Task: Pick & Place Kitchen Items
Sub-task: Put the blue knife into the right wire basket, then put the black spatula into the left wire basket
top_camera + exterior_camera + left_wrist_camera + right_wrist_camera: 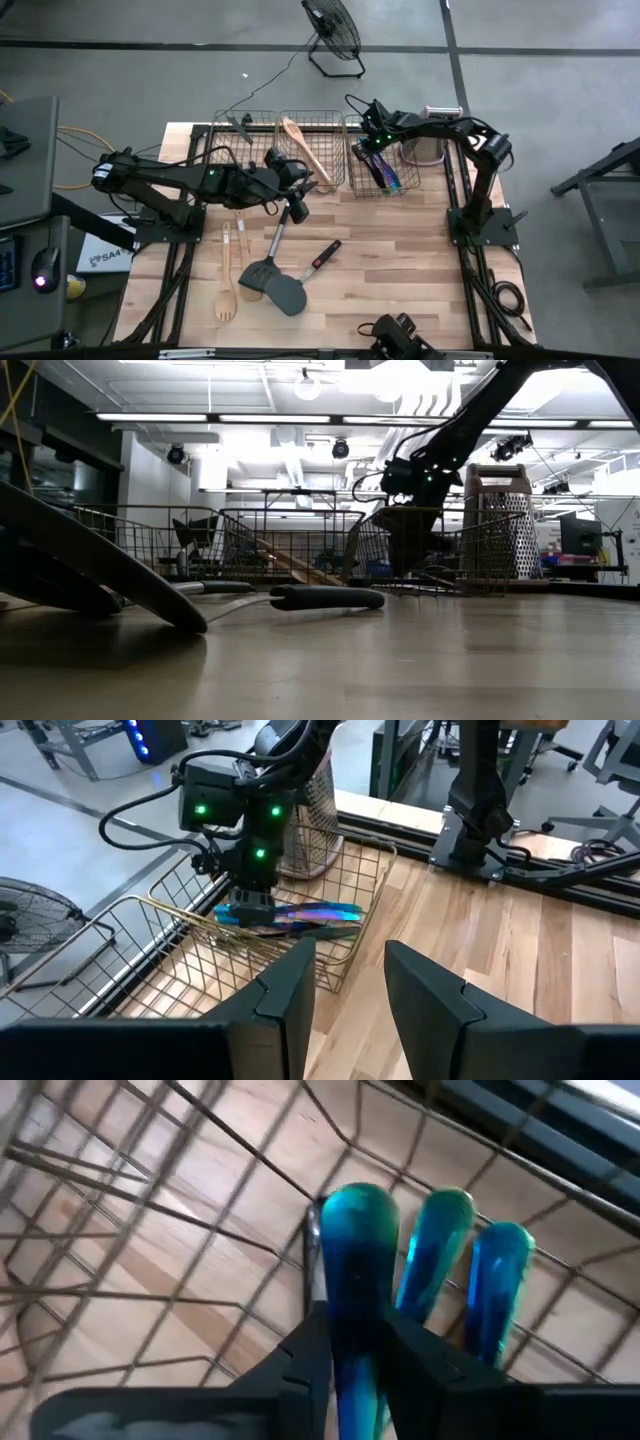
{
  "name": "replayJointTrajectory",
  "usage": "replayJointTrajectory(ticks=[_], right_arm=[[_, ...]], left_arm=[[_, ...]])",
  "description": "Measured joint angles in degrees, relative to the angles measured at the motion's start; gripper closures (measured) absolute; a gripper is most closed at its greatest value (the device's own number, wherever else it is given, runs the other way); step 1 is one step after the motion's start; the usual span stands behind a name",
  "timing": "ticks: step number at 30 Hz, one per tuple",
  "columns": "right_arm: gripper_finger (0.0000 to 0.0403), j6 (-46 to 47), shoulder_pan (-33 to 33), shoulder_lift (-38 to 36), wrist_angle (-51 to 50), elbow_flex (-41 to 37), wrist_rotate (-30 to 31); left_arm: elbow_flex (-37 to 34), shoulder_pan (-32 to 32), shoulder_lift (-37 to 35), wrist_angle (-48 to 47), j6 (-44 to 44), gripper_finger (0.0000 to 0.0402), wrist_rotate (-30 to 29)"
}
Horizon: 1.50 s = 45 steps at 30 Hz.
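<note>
Blue utensil (352, 1270) in right pincer (352, 1342), over right basket (372, 172).

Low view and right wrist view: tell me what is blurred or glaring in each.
Low view: the dark grey spatula up close is a blur, and the ceiling strip lights glare. Right wrist view: the slim blue handles and wire mesh basket look soft.
</note>
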Motion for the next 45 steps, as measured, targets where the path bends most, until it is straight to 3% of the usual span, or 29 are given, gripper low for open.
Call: replayJointTrajectory(ticks=[14,22,35,45], right_arm=[[0.0239,0.73,0.82,-0.60,-1.00,-0.02,0.93],[0.0192,0.91,1.42,-6.01,-1.67,-0.02,1.01],[0.0188,3.32,3.28,-16.88,-6.24,-0.04,-2.23],[0.0188,7.31,7.89,-25.10,-8.29,-0.04,-2.23]], left_arm=[[0.00,0.00,0.00,-1.38,-1.88,0.0280,-0.42],[0.00,0.00,0.00,-3.44,-3.83,0.0280,-0.42],[0.00,0.00,0.00,-10.01,-7.97,0.0280,-0.37],[0.00,0.00,0.00,-19.93,-19.19,0.0280,0.21]])
